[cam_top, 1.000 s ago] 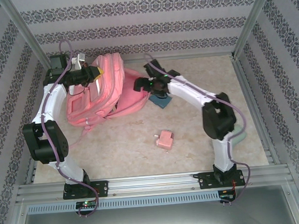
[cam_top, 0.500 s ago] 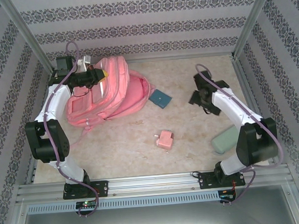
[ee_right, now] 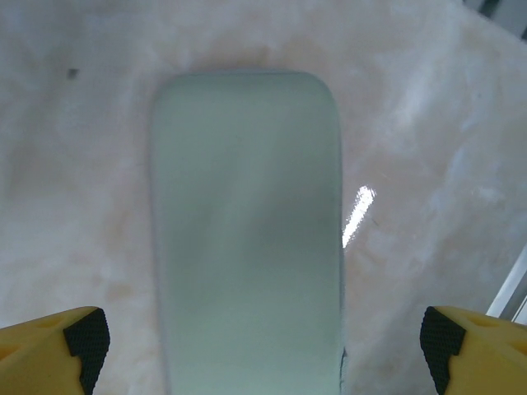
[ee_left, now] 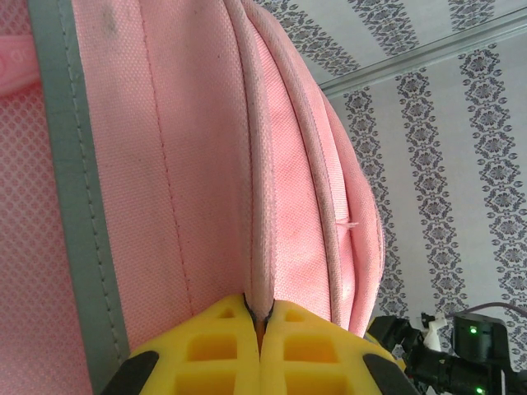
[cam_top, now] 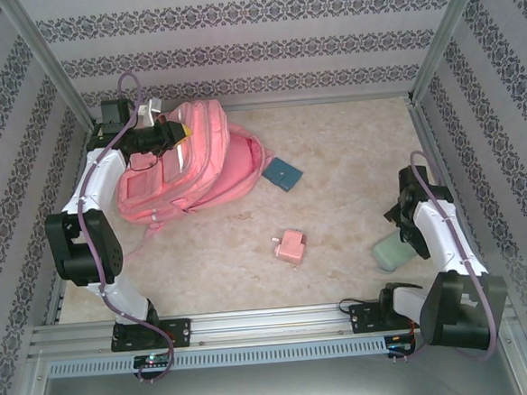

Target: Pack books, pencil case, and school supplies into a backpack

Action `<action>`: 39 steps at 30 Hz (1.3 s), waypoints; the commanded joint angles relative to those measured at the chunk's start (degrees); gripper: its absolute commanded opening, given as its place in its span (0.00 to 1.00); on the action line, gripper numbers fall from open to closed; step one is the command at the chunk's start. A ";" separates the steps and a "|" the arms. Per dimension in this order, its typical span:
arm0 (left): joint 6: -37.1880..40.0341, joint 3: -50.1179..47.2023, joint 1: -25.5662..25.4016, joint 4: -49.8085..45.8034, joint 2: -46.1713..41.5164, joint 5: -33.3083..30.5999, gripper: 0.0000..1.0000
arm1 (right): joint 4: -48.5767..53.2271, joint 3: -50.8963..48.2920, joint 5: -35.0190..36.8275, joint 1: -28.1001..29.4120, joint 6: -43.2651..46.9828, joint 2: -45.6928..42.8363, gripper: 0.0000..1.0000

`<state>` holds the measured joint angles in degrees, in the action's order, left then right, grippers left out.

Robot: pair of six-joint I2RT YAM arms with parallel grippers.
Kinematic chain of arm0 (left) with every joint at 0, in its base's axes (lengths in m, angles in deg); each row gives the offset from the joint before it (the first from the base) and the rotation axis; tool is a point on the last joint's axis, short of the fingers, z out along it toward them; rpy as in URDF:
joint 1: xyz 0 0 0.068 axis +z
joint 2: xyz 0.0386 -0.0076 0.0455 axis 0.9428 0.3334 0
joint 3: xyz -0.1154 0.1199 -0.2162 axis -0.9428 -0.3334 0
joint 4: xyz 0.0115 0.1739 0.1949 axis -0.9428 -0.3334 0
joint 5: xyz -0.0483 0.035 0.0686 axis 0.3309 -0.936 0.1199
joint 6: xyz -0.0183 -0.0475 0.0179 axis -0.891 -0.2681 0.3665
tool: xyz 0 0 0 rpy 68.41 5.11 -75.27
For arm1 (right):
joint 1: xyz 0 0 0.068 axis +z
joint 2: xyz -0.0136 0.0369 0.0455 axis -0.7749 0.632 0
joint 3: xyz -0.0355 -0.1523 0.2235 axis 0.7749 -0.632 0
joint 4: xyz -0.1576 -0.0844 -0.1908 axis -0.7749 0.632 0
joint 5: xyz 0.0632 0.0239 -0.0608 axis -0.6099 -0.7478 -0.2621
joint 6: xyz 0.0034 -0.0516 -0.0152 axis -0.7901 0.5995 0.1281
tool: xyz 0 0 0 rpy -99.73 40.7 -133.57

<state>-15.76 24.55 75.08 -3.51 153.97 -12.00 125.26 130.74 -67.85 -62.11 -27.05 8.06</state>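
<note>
Pencil case [ee_right: 247, 239] centred between fingers of right claw [ee_right: 263, 339]; claw wide open, empty.

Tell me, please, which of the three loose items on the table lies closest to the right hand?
The mint-green pencil case: it lies under the open right hand, whereas the pink block and the teal pouch lie well to its left.

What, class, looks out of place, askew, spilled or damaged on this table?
Nothing is spilled or visibly damaged. The backpack lies slumped at the far left, one seam pinched by the shut left gripper. The teal pouch, pink block and pencil case lie scattered loose on the table outside it.
</note>
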 commanded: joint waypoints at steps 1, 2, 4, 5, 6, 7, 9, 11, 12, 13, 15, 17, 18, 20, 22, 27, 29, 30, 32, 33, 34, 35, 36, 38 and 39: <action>2.13 0.70 -0.51 1.24 0.04 2.20 0.00 | -5.72 -2.36 -6.87 -1.84 0.45 1.90 0.98; 2.12 0.66 -0.51 1.21 0.11 2.27 0.00 | -7.24 -2.55 -9.06 -1.88 1.80 3.04 0.98; 2.13 0.91 -0.51 1.08 0.23 2.29 0.00 | -9.79 -2.39 -13.32 -1.55 3.38 5.86 0.98; 2.15 0.84 -0.51 1.08 0.23 2.32 0.00 | -11.02 -2.17 -14.75 -0.95 4.25 7.43 0.98; 2.14 0.93 -0.51 1.06 0.28 2.30 0.00 | -11.67 -1.59 -15.13 0.19 4.61 8.63 0.98; 2.13 1.00 -0.51 1.08 0.37 2.37 0.00 | -12.19 -1.09 -15.22 1.29 4.91 9.36 0.98; 2.13 0.93 -0.51 0.99 0.40 2.37 0.00 | -13.60 0.49 -15.14 4.68 5.46 10.86 0.98; 2.16 0.95 -0.54 0.91 0.30 2.30 0.00 | -15.01 1.83 -15.61 7.25 5.30 12.20 0.98; 2.20 0.89 -0.49 0.90 0.26 2.29 0.00 | -15.80 2.72 -16.05 8.22 5.40 13.28 0.98; 2.26 0.86 -0.51 0.86 0.27 2.29 0.00 | -16.30 3.84 -16.28 9.17 5.78 14.56 0.98; 2.27 0.82 -0.47 0.79 0.23 2.29 0.00 | -16.07 6.62 -15.73 10.78 6.46 17.43 0.98; 2.24 0.72 -0.51 0.77 0.15 2.29 0.00 | -15.76 9.52 -15.34 12.23 7.93 20.60 0.98; 2.25 0.75 -0.51 0.68 0.06 2.24 0.00 | -15.48 11.11 -14.99 12.98 8.46 22.28 0.98; 2.28 0.68 -0.51 0.55 -0.03 2.24 0.00 | -15.37 13.45 -14.71 14.29 9.77 25.01 0.98; 2.44 0.82 -0.51 0.31 -0.12 2.21 0.00 | -14.79 16.09 -14.13 15.92 11.52 27.83 0.98; 2.68 0.93 -0.51 -0.24 -0.37 2.02 0.00 | -10.24 21.52 -9.22 19.94 13.73 31.56 0.98; 2.70 0.97 -0.51 -0.24 -0.48 1.98 0.00 | -10.08 21.41 -8.14 20.52 13.48 30.94 0.98; 2.65 0.88 -0.50 -0.24 -0.48 1.95 0.00 | -10.09 21.14 -7.95 20.53 13.12 30.48 0.98; 2.65 0.84 -0.51 -0.20 -0.48 1.89 0.00 | -9.50 20.82 -7.39 20.51 12.38 30.05 0.98; 2.61 0.89 -0.51 -0.25 -0.47 1.85 0.00 | -9.19 20.68 -7.28 20.50 12.09 29.90 0.98; 2.65 0.91 -0.51 -0.24 -0.39 1.86 0.00 | -9.05 20.48 -7.22 20.54 11.60 29.81 0.98; 2.65 0.92 -0.51 -0.24 -0.39 1.85 0.00 | -8.94 20.27 -7.27 20.50 11.01 29.73 0.98; 2.67 0.89 -0.51 -0.32 -0.41 1.77 0.00 | -9.22 19.91 -7.63 20.54 10.30 29.64 0.98; 2.74 0.87 -0.51 -0.40 -0.26 1.84 0.00 | -10.34 18.94 -8.55 20.52 9.12 29.79 0.98; 2.74 0.86 -0.51 -0.41 -0.21 1.85 0.00 | -10.75 18.58 -8.88 20.45 8.73 30.10 0.98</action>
<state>-15.11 24.55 75.06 -3.56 154.15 -11.98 113.82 150.58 -77.42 -41.43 -16.10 39.16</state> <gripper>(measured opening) 0.060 0.982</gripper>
